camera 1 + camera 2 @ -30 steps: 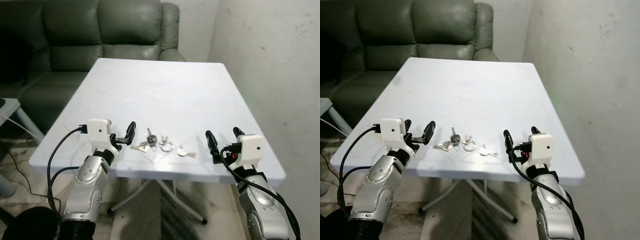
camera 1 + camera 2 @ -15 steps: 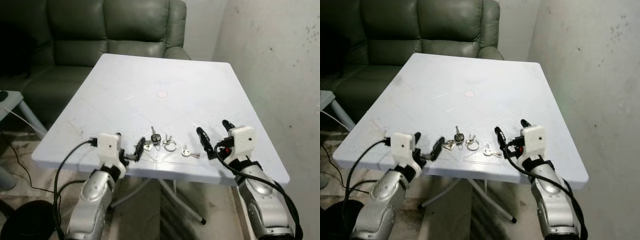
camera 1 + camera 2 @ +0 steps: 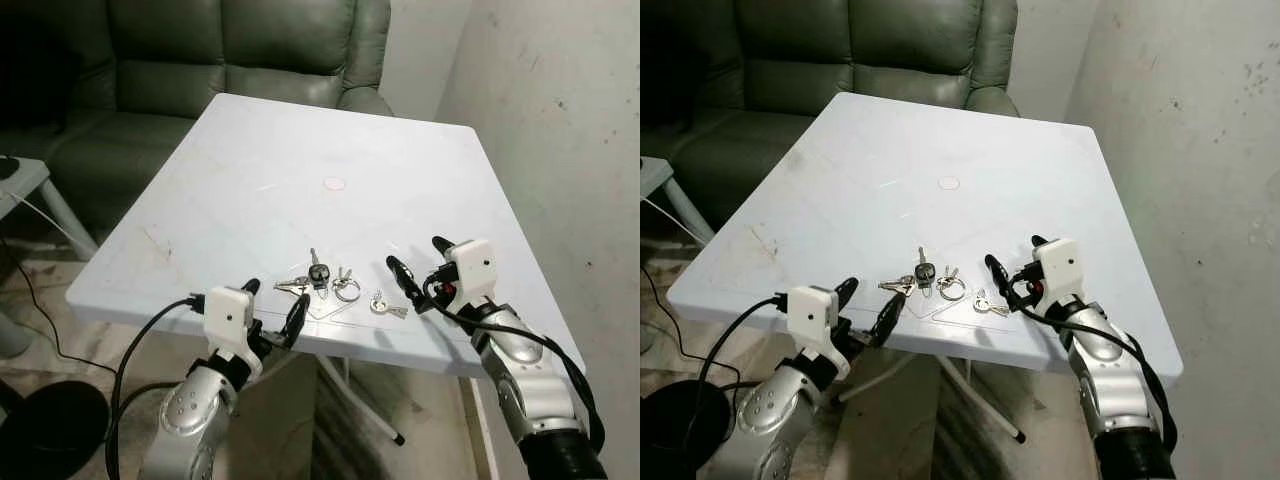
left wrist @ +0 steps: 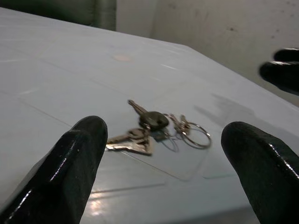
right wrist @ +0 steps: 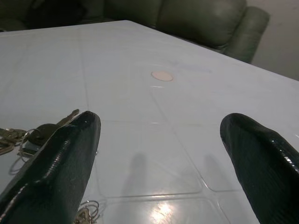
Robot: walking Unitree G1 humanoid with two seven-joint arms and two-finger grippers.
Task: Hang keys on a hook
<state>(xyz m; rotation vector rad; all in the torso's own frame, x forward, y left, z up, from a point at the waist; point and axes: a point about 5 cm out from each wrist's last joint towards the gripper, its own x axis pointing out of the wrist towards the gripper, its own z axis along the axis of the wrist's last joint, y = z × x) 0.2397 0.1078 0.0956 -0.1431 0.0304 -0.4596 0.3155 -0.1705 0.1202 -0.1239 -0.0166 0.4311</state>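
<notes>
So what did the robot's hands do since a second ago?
The right gripper moved forward over the white table, closer to the small loose key. The left gripper dropped to the near table edge, in front of the key bunch. Both stay open, holding nothing. The keys lie where they were; the camera itself shifted.

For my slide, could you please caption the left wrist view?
Open left gripper facing a bunch of metal keys with a black fob on the white plastic table.
</notes>
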